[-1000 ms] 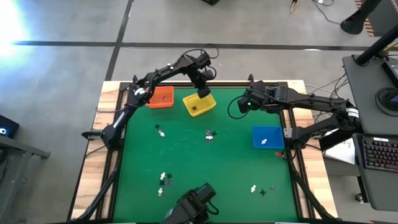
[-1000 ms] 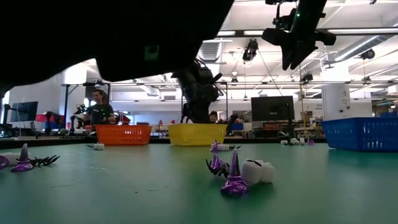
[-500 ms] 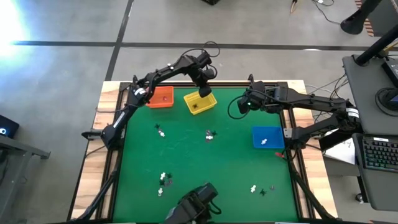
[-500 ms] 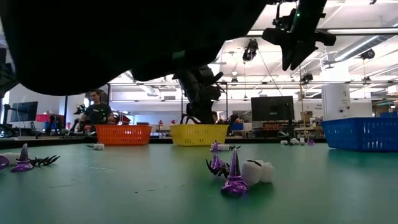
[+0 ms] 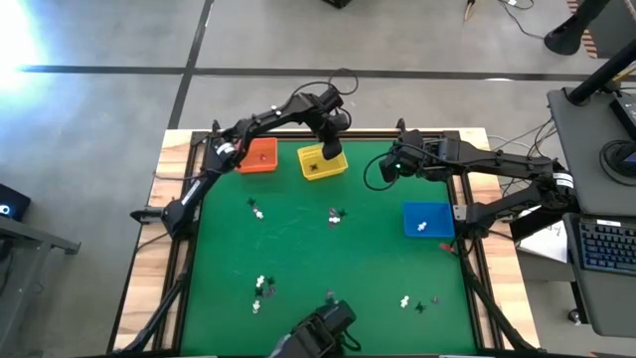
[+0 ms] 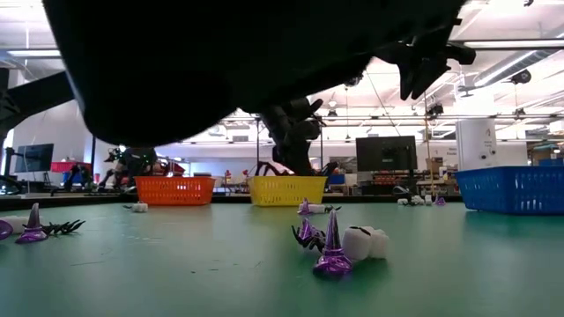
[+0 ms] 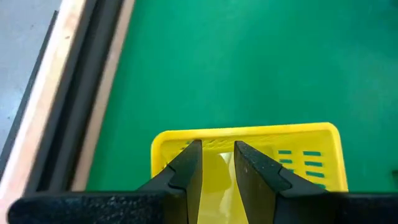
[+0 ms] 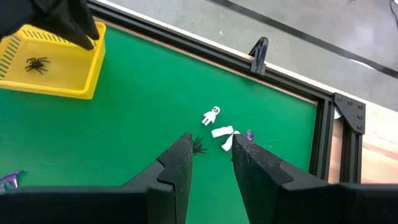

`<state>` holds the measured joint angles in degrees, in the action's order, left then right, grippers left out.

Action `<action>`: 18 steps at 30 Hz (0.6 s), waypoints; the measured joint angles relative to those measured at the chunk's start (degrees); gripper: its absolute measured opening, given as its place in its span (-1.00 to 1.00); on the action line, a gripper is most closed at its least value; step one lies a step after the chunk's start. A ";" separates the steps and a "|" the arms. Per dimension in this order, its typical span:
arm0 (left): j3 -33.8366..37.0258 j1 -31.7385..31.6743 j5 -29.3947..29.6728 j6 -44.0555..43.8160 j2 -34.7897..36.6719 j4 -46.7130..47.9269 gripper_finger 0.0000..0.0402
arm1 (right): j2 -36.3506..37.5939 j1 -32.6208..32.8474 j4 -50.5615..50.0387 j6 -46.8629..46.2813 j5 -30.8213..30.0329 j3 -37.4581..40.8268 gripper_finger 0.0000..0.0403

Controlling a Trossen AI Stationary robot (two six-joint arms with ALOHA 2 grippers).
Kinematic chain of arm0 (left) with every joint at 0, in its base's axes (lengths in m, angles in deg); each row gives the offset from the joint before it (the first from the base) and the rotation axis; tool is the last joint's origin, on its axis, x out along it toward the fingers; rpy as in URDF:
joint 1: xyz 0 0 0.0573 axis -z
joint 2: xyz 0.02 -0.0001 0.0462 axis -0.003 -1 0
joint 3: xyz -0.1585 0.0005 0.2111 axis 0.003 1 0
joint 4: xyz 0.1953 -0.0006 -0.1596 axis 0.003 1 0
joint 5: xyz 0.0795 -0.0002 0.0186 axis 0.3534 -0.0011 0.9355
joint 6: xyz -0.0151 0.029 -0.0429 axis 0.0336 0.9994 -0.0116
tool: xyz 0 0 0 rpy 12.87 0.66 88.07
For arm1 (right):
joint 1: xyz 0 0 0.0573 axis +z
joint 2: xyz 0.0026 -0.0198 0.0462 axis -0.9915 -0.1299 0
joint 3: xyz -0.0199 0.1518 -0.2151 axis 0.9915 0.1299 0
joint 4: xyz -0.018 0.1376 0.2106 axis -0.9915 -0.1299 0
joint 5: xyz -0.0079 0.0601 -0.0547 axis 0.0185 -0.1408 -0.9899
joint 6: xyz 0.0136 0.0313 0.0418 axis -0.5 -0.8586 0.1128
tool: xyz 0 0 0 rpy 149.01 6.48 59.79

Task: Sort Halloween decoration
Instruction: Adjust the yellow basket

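Note:
The Halloween decoration is a set of tiny trinkets strewn over the green table (image 5: 298, 249): one group (image 5: 336, 215) at the middle, another (image 5: 261, 286) at the near left, another (image 5: 405, 300) at the near right. A black spider (image 8: 36, 64) lies in the yellow basket (image 5: 320, 162). A white trinket (image 5: 422, 227) lies in the blue basket (image 5: 427, 219). My left gripper (image 5: 333, 149) is part open inside the yellow basket at its far right corner. My right gripper (image 8: 211, 149) hangs open high above the table's right side, with nothing between its fingers. My left gripper pushes on the yellow basket's rim (image 7: 217, 152) from inside with its two fingers, near the basket's far right corner (image 8: 93, 34). The fingers come from above, slanting down from the far side. Their own bulk hides the exact contact. The basket stands level with its bottom (image 6: 282, 202) on the table.
An orange basket (image 5: 260, 156) stands left of the yellow one at the far edge. A black rail (image 5: 328, 132) frames the table. In the low view a purple hat (image 6: 333, 251) and a white trinket (image 6: 366, 242) lie close by, and a big dark shape (image 6: 220, 62) covers the upper part.
My left gripper has gone a little toward the table's far right, still part open, pushing the yellow basket from inside. The basket has slid along with it and turned about, so that its long side now lies nearly parallel to the far edge. The dark shape has spread across the low view.

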<state>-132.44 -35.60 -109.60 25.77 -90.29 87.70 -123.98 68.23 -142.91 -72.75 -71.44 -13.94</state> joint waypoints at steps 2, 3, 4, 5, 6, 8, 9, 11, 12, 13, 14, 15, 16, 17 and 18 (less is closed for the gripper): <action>0.55 0.52 -0.06 0.00 0.00 -0.56 -0.63 | 0.00 0.00 -0.01 0.03 0.02 0.00 -0.47; 0.72 0.70 -0.06 -0.04 0.00 -0.79 -0.63 | 0.00 0.00 -0.02 0.04 0.01 0.00 -0.47; 0.77 0.90 -0.06 -0.18 -0.04 -1.18 -0.63 | 0.00 0.01 -0.02 0.04 0.01 0.00 -0.47; 0.83 1.03 -0.08 -0.28 -0.05 -1.56 -0.63 | 0.00 0.00 0.00 0.04 0.02 0.00 -0.47; 0.92 1.13 -0.09 -0.35 -0.05 -1.90 -0.63 | 0.00 0.00 -0.02 0.04 0.02 0.00 -0.47; 0.96 1.31 -0.08 -0.48 -0.05 -2.01 -0.63 | 0.00 0.01 -0.02 0.04 0.02 0.00 -0.47; 1.00 1.37 -0.08 -0.65 -0.05 -2.01 -0.63 | 0.00 0.02 -0.02 0.04 0.05 0.00 -0.47; 1.04 1.50 -0.06 -0.90 -0.05 -2.20 -0.63 | 0.00 0.02 -0.04 0.04 0.09 0.00 -0.47; 1.03 1.62 -0.07 -0.92 -0.05 -2.49 -0.63 | 0.00 0.02 -0.05 0.04 0.10 0.00 -0.47; 1.04 1.74 -0.08 -0.97 -0.05 -2.74 -0.63 | 0.00 0.02 -0.07 0.04 0.13 0.00 -0.47; 1.02 1.78 -0.08 -1.10 -0.05 -2.91 -0.63 | 0.00 0.02 -0.07 0.04 0.17 0.00 -0.47; 1.04 1.92 -0.08 -1.31 -0.05 -2.97 -0.63 | 0.00 0.02 -0.07 0.04 0.20 0.00 -0.47; 1.04 2.00 -0.08 -1.46 -0.05 -3.26 -0.63 | 0.00 0.02 -0.08 0.04 0.20 0.00 -0.47; 1.04 2.11 -0.08 -1.51 -0.05 -3.71 -0.63 | 0.00 0.02 -0.09 0.06 0.20 0.00 -0.47; 1.04 2.23 -0.08 -1.53 -0.05 -4.02 -0.63 | 0.00 0.02 -0.09 0.15 0.20 0.00 -0.47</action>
<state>-131.40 -33.37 -109.69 24.24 -90.33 83.68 -123.98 68.25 -143.00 -72.60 -71.24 -13.94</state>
